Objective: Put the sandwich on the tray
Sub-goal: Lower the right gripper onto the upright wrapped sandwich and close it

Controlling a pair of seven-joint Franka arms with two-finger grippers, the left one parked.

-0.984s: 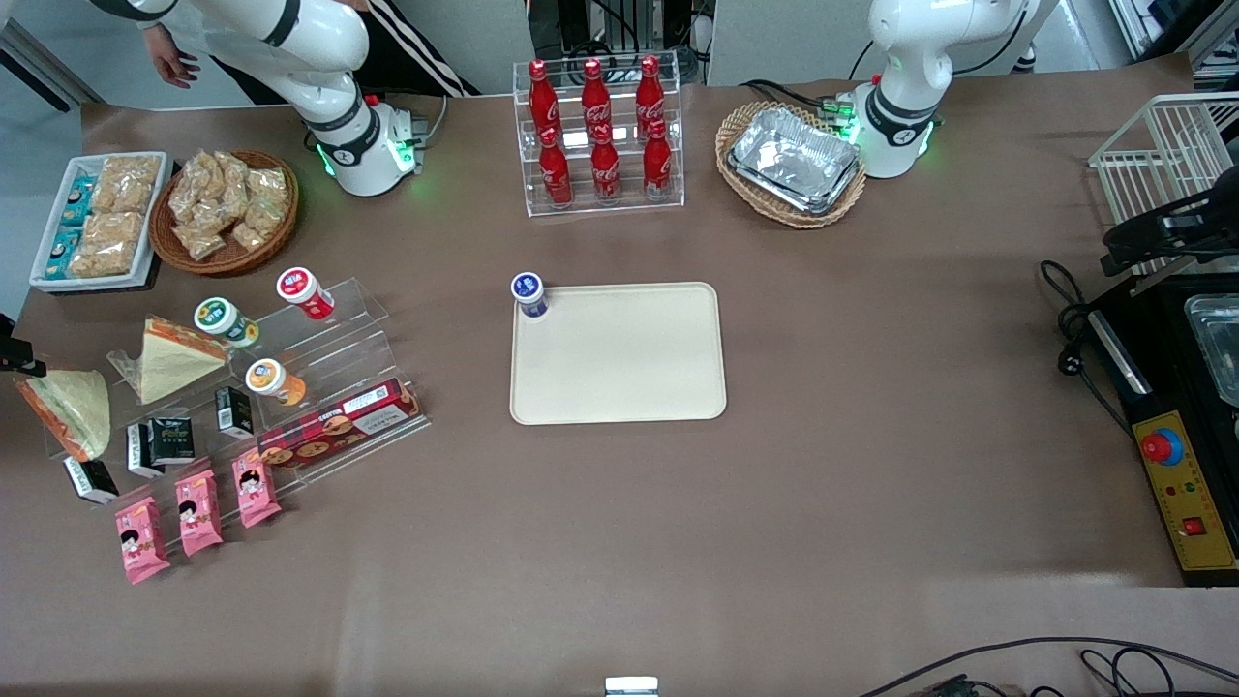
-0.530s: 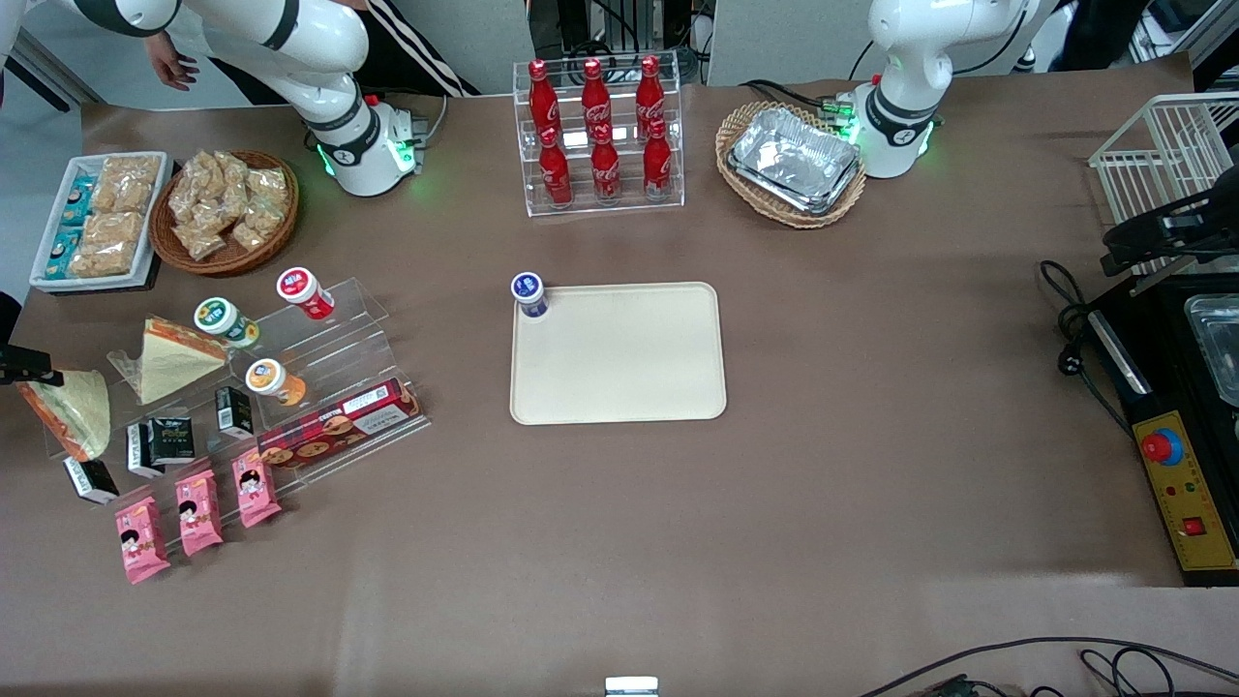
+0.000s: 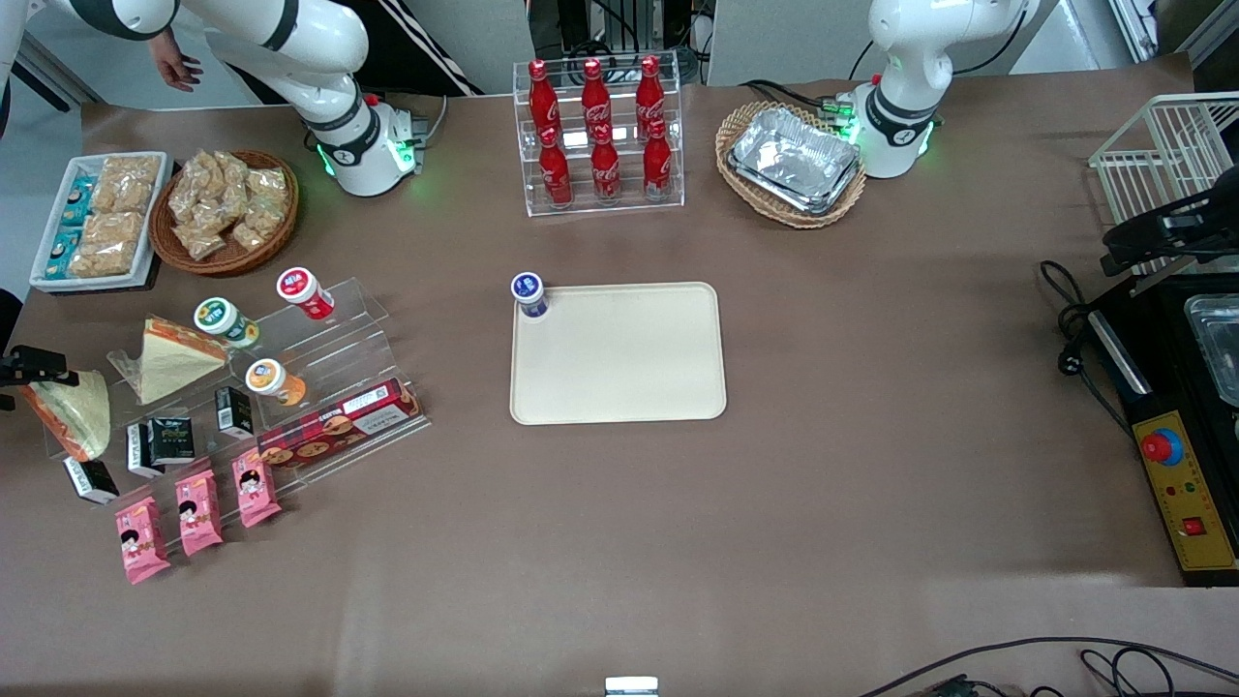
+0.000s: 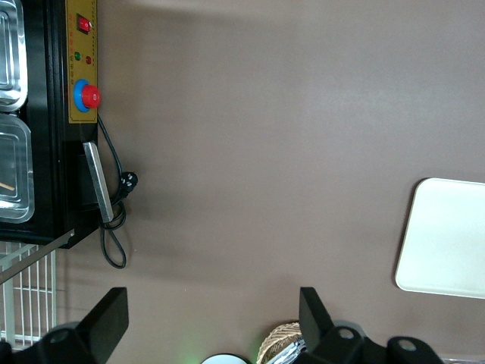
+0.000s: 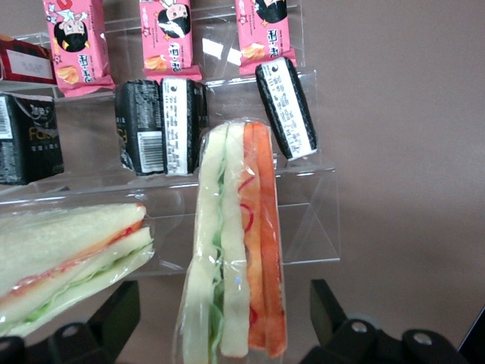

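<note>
Front view: your gripper [image 3: 29,366] hangs just above the wrapped sandwich [image 3: 70,411] on the clear acrylic rack [image 3: 319,382] at the working arm's end of the table, well apart from the cream tray [image 3: 619,354] at mid-table. Right wrist view: your gripper [image 5: 223,322] is spread wide, one finger [image 5: 114,315] each side of the upright sandwich [image 5: 235,250], neither touching it. Left wrist view: a large part of the tray shows.

cream-beige tray [image 3: 619,368], white-green-orange sandwich [image 5: 235,258]
</note>
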